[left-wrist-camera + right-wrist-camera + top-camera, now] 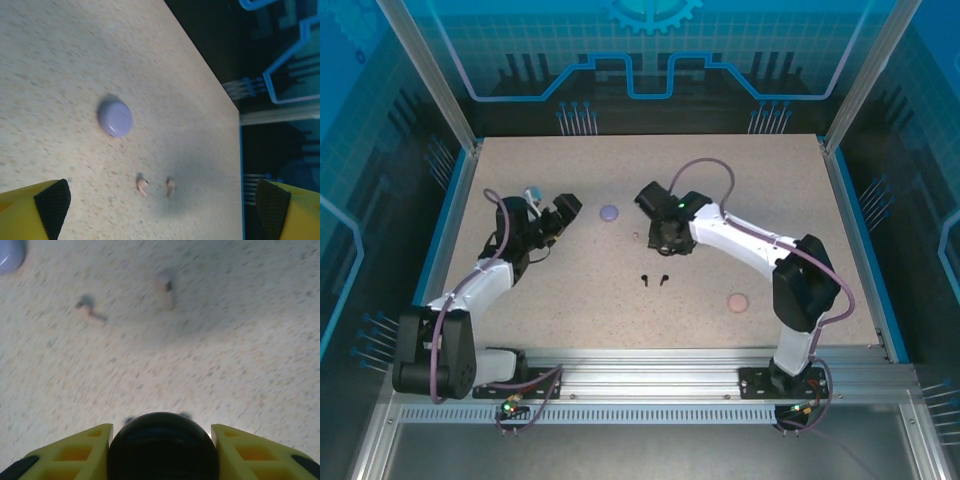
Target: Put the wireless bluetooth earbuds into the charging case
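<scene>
Top view: table, speckled beige, with a metal rail along its near edge. Left gripper, over the left half of the table, touches nothing and points toward the lavender case. That case sits closed near the middle of the far half. Right gripper, just right of centre and turned down toward the table; what it holds cannot be told from this height. Black earbuds, two, lie side by side and slightly apart on the bare table, on the near side of the right gripper and untouched. Pink case, round and closed, lies right of the black earbuds, near the right arm and well apart from both grippers. Left wrist view: left gripper, fingers spread wide at the lower corners with bare table between them. Lavender case, lid shut, sits ahead of the fingers. Pink earbuds, two, lie close together on the table between the lavender case and the fingers, touching neither. Right wrist view: right gripper, yellow fingers drawn in to a middling width and clamped on the black case, a round dark dome gripped on both sides. Pink earbuds, blurred, lie loose on the table ahead of the black case. A corner of the lavender case sits at upper left
</scene>
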Robot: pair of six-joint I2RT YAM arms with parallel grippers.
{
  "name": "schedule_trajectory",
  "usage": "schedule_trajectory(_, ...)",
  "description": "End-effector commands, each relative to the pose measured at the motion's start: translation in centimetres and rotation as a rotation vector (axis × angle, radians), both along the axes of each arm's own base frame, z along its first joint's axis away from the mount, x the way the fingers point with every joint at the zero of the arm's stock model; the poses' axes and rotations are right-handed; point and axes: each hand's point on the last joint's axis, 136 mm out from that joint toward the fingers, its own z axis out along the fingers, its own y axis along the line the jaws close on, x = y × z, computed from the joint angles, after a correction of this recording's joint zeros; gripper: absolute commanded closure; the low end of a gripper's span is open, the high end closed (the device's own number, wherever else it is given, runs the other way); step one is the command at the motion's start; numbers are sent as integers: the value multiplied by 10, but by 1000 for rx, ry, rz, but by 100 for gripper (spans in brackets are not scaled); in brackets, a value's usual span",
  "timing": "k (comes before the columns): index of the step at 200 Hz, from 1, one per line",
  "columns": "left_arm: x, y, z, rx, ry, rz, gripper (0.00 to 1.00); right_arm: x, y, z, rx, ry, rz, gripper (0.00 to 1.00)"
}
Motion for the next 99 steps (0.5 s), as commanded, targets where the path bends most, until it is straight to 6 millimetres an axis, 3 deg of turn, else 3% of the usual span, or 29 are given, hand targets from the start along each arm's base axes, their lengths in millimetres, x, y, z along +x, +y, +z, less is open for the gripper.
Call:
schedule_trajectory(1, -11, -29, 7, -52, -71, -86, 1, 16, -7, 5, 111, -4, -60, 60)
schedule_trajectory(44, -32, -87, -6, -28, -133, -234, 1, 41, -13, 2, 243, 36, -184, 60)
schedule_trajectory(99, -43, -126, -19, 25, -226, -243, 7, 47, 12, 2, 368, 85, -264, 60)
